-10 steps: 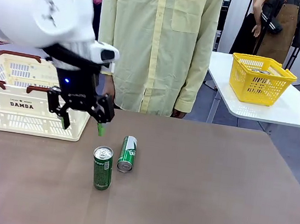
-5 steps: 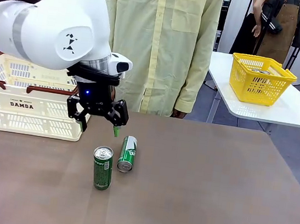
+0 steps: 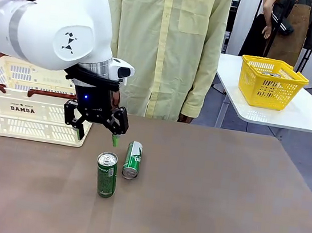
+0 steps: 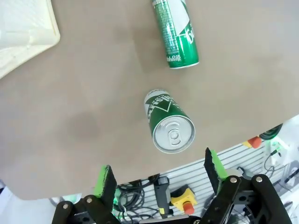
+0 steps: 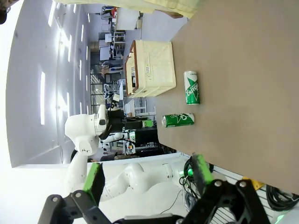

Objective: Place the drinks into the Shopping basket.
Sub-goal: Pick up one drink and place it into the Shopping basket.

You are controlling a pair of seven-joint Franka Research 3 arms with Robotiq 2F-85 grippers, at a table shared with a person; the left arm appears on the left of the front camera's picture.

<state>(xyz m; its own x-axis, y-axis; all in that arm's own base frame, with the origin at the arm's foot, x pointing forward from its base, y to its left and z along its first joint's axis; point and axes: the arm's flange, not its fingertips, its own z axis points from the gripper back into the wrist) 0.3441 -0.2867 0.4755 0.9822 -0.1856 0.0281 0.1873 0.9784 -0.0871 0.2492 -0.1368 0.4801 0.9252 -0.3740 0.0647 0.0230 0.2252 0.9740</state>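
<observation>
the left gripper [image 3: 96,137] hangs over the brown table [image 3: 208,204] with its jaws spread wide and nothing between them, green pads pointing down. in the front view it sits at about 11 o'clock from the standing green can [image 3: 106,174], above it and not touching. the lying green can [image 3: 132,159] rests on its side just beside the standing one, at about 1 o'clock from it, silver end toward the robot.

in the left wrist view the left gripper's green pads [image 4: 105,183] frame the standing can [image 4: 168,122] from above; its silver top with pull tab sits at 12 o'clock of the gap, clear of both fingers. the lying can [image 4: 177,35] is farther off at 12 o'clock, and a corner of the shopping basket [image 4: 23,32] shows at 10 o'clock.

the shopping basket [image 3: 32,92], cream lattice with brown handles and "damda" on its side, stands at 10 o'clock from the cans, at the table's left edge; neither can is in it.

the right gripper [image 5: 147,175] is wide open and empty in its wrist view, well apart from the cans.

a person in a pale yellow shirt [image 3: 165,49] stands at the table's far side. a yellow basket [image 3: 271,80] sits on a white table [image 3: 300,115] at 2 o'clock.
</observation>
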